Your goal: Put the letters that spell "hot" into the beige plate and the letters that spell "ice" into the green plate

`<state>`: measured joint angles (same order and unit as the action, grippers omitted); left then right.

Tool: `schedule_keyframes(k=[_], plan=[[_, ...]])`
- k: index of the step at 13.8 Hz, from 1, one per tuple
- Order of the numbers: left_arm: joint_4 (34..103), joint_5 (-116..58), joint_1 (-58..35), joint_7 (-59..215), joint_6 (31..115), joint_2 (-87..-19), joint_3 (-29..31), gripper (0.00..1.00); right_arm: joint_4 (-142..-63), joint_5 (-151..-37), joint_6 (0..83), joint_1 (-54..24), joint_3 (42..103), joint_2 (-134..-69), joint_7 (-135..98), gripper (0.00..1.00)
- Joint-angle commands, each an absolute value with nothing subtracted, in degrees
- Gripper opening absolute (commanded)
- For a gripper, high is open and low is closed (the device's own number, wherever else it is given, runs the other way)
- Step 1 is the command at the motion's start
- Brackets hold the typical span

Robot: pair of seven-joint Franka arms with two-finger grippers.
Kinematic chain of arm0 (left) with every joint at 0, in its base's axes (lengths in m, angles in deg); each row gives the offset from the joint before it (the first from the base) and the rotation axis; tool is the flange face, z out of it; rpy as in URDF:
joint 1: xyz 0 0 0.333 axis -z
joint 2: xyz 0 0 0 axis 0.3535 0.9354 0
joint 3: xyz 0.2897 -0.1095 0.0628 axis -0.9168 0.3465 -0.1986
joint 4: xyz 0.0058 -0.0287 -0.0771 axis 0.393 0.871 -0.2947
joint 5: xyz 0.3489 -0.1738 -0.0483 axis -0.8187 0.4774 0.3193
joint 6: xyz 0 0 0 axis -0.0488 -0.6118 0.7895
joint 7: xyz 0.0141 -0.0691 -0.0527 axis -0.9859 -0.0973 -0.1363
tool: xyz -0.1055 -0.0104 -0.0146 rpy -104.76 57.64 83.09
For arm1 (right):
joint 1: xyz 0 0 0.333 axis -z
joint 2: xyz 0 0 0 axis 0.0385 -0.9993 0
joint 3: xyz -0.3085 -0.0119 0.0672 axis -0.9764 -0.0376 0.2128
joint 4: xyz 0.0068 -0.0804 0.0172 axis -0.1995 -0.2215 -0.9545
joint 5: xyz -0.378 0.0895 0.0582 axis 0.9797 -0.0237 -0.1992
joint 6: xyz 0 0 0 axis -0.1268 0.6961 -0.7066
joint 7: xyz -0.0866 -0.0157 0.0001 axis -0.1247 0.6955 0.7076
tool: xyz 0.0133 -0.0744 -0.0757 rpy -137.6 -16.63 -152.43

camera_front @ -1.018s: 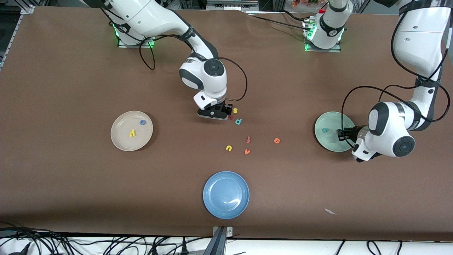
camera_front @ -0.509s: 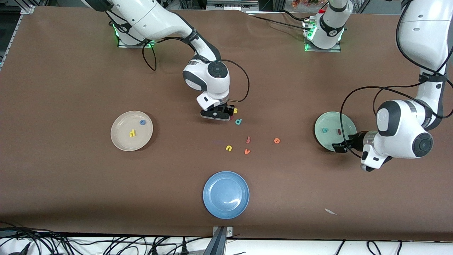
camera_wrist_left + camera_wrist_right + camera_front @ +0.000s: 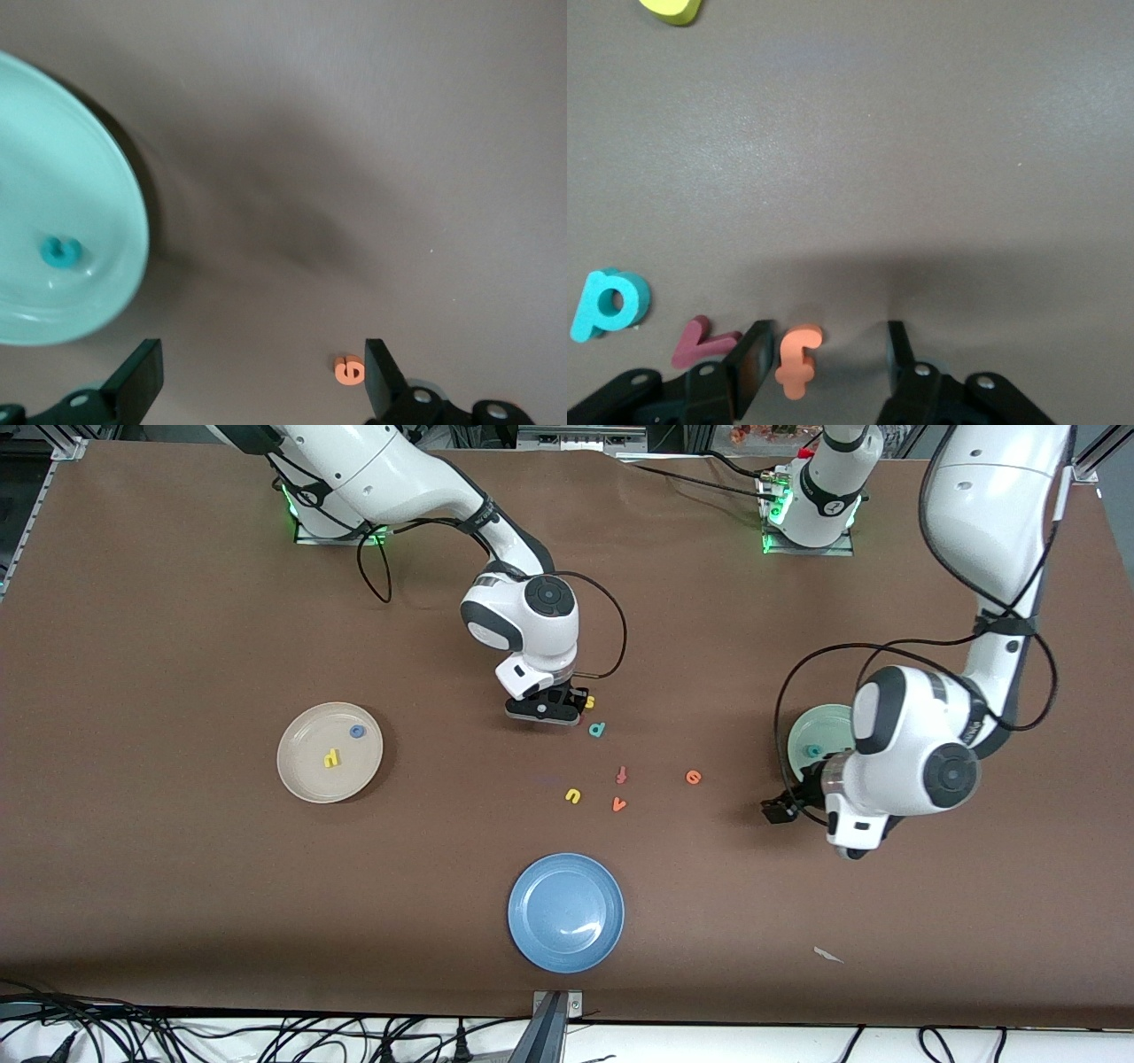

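Note:
The beige plate (image 3: pixel 306 779) holds a yellow "h" (image 3: pixel 331 758) and a blue "o" (image 3: pixel 357 732). My right gripper (image 3: pixel 540 709) is low on the table beside the yellow "s" (image 3: pixel 589 701). Its jaws are open around the orange "f" (image 3: pixel 797 359), which lies close against one finger (image 3: pixel 751 361). The left arm partly hides the green plate (image 3: pixel 819 726), where the teal "c" (image 3: pixel 812 751) shows; the "i" is hidden. My left gripper (image 3: pixel 780 810) is open and empty over bare table between that plate and the orange "e" (image 3: pixel 693 777).
A teal "p" (image 3: pixel 597 730), a red-orange "f" (image 3: pixel 622 775), a yellow "u" (image 3: pixel 573 795) and an orange "v" (image 3: pixel 618 804) lie mid-table. A dark red letter (image 3: pixel 700 341) lies just outside the right jaws. A blue plate (image 3: pixel 565 912) stands nearest the camera.
My left gripper opened over the green plate, left a dark bar there, then swung off the plate toward mid-table. The right gripper's jaws have narrowed around the orange "f".

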<state>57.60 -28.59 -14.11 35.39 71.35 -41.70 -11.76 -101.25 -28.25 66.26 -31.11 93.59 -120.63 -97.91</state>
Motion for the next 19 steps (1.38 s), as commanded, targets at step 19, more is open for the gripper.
schedule_keyframes(k=[19], plan=[[62.6,-32.6,-4.4,17.0,86.9,-35.1,-10.7,1.0,-121.0,-32.1,63.5,-2.6,99.5,-97.5,-60.1,0.0]])
